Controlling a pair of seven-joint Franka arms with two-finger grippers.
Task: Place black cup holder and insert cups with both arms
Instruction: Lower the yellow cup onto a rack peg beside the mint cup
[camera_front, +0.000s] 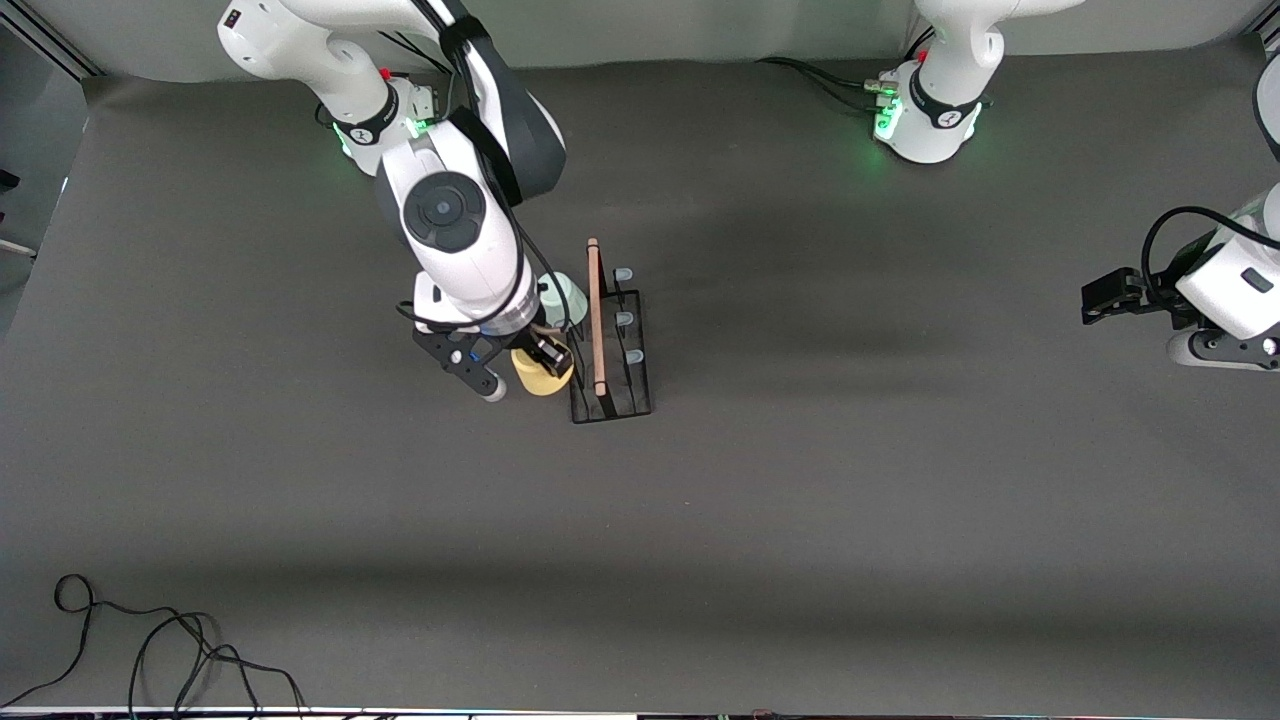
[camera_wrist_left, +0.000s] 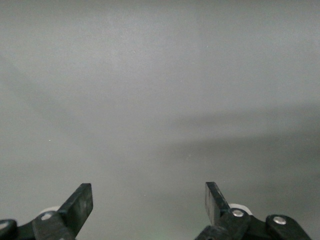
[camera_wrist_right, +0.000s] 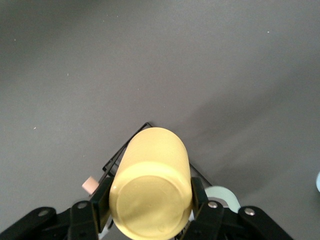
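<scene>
Right gripper (camera_front: 545, 372) low over the rack's row toward the right arm's end of the tabletop (camera_front: 900, 500), fingers (camera_wrist_right: 101, 204) clamped on yellow cup (camera_front: 541, 377), one each side of its body. Cup held upside down and tilted, closed base up, seen large in right wrist view (camera_wrist_right: 150, 185). Black cup holder (camera_front: 611, 348) standing on tabletop near the middle, a bit toward right arm's end. Wooden rod handle (camera_front: 597, 315) running along its length. Three pale-blue-tipped pegs (camera_front: 623, 318) bare on the row toward the left arm's end. Pale sage green cup (camera_front: 560, 297) inverted at the row toward the right arm, farther from front camera than the yellow cup, partly hidden by the right arm; resting on a peg or not, cannot tell. Its rim also visible in right wrist view (camera_wrist_right: 220, 194). Left gripper (camera_front: 1100, 297) waiting over bare tabletop at left arm's end, well apart from holder, fingers (camera_wrist_left: 80, 205) spread wide, holding nothing. Loose black cable (camera_front: 150, 640) lying at the near edge.
</scene>
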